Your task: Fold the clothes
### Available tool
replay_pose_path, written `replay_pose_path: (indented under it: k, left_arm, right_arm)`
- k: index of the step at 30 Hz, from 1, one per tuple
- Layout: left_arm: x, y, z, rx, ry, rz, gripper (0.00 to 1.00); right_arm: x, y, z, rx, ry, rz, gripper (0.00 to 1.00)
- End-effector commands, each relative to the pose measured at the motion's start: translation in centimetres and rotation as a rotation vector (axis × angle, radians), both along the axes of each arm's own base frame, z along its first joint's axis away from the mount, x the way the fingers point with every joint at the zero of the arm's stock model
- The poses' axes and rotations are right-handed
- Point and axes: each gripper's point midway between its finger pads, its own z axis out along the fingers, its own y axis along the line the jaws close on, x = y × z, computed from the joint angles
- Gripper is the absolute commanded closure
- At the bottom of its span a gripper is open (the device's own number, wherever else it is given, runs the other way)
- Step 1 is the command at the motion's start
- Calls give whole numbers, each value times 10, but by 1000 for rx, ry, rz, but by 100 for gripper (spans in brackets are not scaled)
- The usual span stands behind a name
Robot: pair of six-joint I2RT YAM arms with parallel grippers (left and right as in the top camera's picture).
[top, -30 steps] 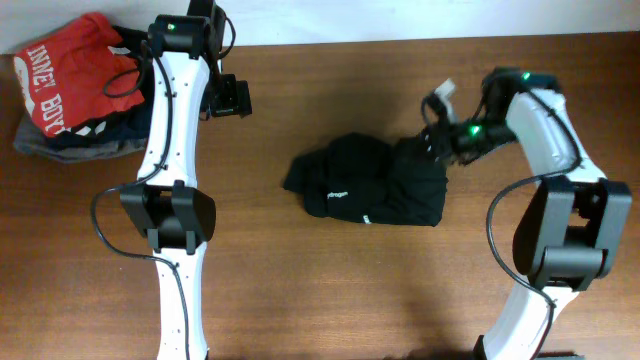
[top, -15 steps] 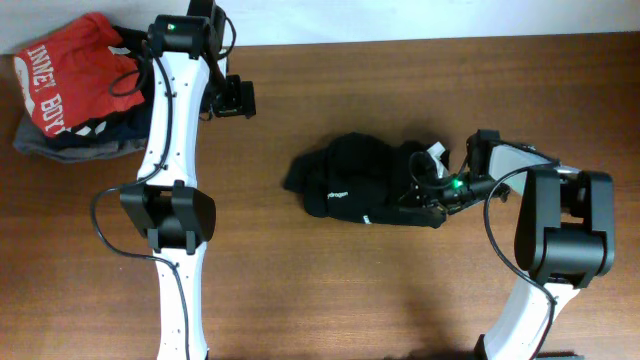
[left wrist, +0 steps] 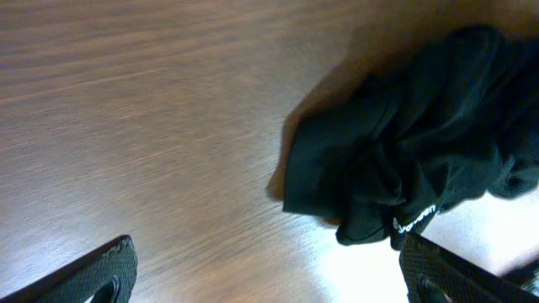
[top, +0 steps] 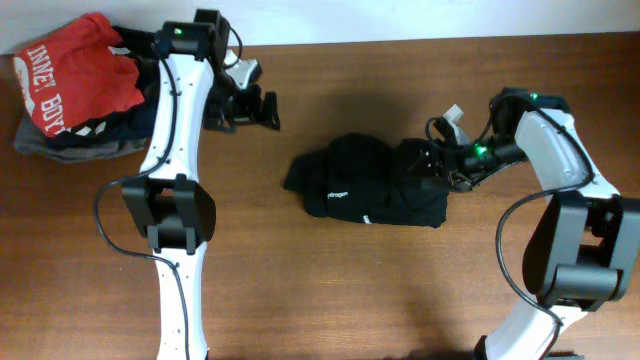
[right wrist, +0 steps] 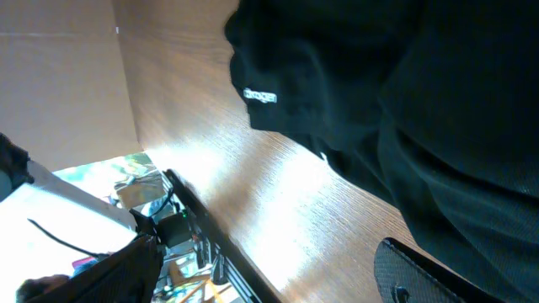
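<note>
I see the black top [top: 365, 185] bunched in a rough heap near the middle of the table [top: 330, 300], a little toward the right edge, with its small white logo facing up. My right gripper [top: 441, 166] sits at the heap's right end. Its fingers [right wrist: 118, 269] are spread wide, with cloth just ahead of them and nothing pinched that I can see. My left gripper [top: 256, 102] hangs with its jaws wide over bare wood near the far edge, apart from the top. A red shirt [top: 75, 65] lies on a pile at the far left corner.
</note>
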Motion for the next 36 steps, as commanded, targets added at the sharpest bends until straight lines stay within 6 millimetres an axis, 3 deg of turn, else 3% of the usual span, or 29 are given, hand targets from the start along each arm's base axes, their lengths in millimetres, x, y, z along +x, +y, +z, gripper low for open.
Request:
replay_pose_path:
  k: [1,5,11,18,29,32,36]
  left_arm:
    - [-12,-15,-32,-94,76,-69,1]
    - [-23,-28,-60,-189,142,-72,1]
    - [-38,-49,-82,-346,171,-125,1]
    - [-41,-54,-84,-363,177,-133,1]
    - [-50,-95,-80,-401,179,-183,1]
    - [-47,-95,-80,-401,169,-183,1]
    - [-41,-80,-87,-348,165,-143,1]
  right_arm:
    - [1,-6,6,-35,-70,40,14]
    - [0,-9,2,-62,-66,46,14]
    - [2,-10,1,-68,-76,47,14]
    - [3,-11,0,-79,-83,49,13]
    - [3,-12,-1,-83,-81,50,14]
    - [2,-13,-2,-94,-79,52,13]
    - [1,-15,-4,-107,-76,55,14]
